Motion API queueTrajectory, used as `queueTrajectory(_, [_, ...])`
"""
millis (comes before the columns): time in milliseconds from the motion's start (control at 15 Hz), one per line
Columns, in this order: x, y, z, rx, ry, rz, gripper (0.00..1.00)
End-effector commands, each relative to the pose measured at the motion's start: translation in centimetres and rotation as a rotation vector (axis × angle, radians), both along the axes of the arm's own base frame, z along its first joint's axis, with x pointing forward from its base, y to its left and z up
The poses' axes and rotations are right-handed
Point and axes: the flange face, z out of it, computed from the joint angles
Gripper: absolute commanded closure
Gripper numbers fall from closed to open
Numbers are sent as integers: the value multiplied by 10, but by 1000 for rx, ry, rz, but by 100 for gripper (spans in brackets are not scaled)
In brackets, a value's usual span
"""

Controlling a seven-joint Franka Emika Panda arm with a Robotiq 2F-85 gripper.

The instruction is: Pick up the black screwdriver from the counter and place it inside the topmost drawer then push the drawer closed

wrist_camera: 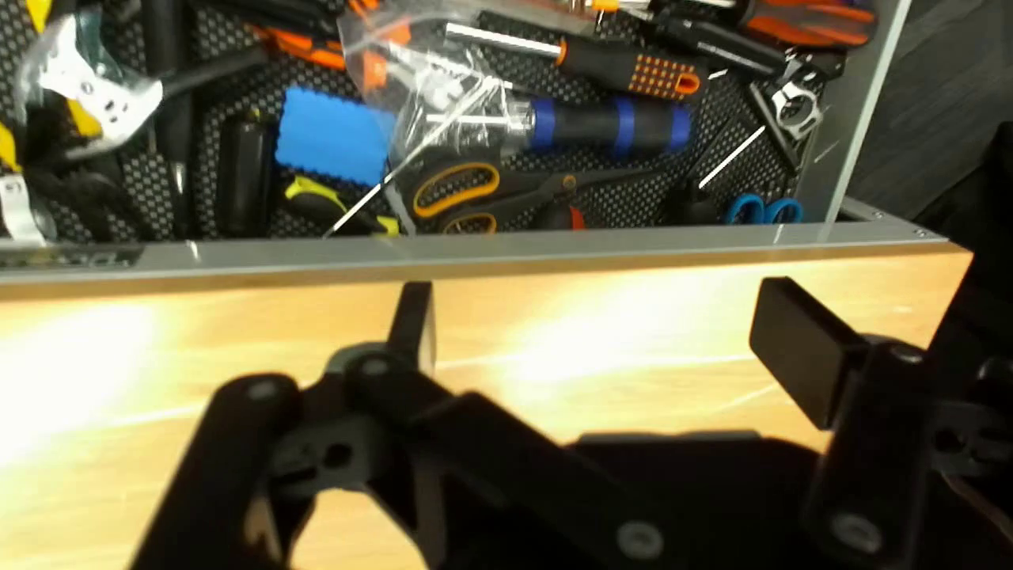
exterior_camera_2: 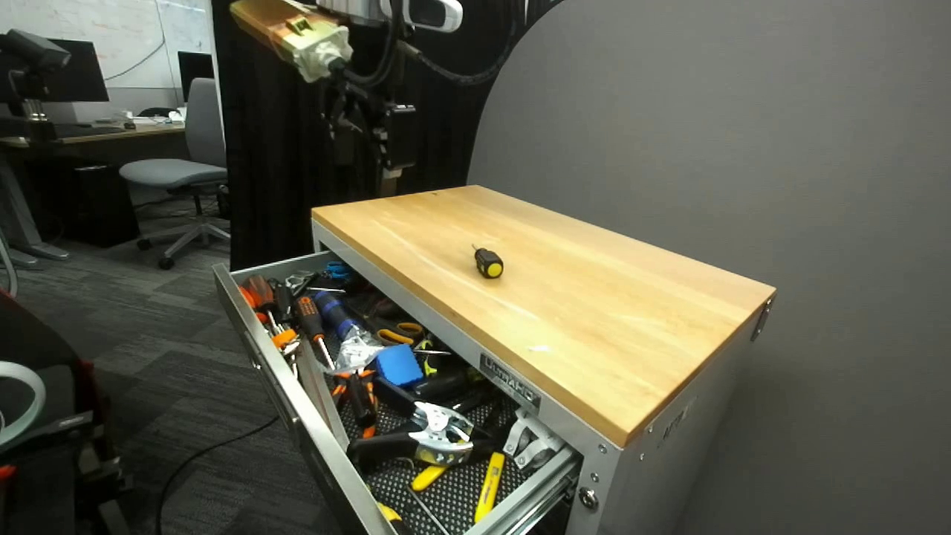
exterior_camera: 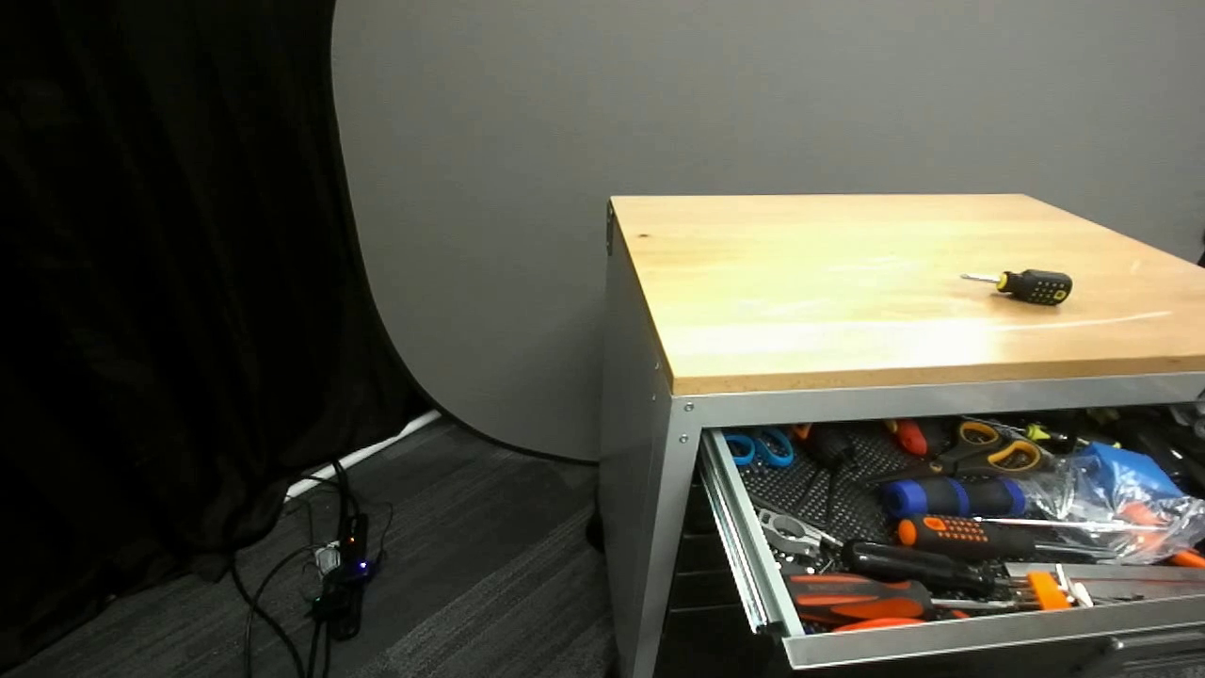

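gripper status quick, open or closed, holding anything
Black two-finger gripper: open, fingers wide apart, holding nothing; the stubby black-and-yellow screwdriver lies on the light wooden counter.

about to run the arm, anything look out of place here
The stubby black screwdriver with yellow dots looks misplaced on the pale wooden counter, since black, orange and blue hand tools lie jumbled in the open grey metal drawer. Nothing looks spilled or damaged.

My fingers [wrist_camera: 801, 350]: black. Screwdriver [exterior_camera: 1037, 287]: black, yellow collar, yellow dots. Counter [exterior_camera: 800, 254]: pale honey. Topmost drawer [exterior_camera: 904, 642]: grey rim. Drawer liner [exterior_camera_2: 462, 499]: black, pale-speckled. Thick handle [wrist_camera: 597, 127]: black, blue-banded.
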Motion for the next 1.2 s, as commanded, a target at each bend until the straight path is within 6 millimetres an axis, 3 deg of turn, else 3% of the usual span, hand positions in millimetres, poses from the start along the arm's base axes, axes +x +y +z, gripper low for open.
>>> queueTrajectory(0, [44, 21, -9, -64, -85, 31, 0])
queueTrajectory(200, [57, 30, -20, -127, -65, 148, 0])
queueTrajectory(600, [75, 31, -29, -224, -81, 218, 0])
queueTrajectory(667, [115, 51, -59, -216, -92, 217, 0])
queueTrajectory(1133, [179, 79, -111, -209, -178, 148, 0])
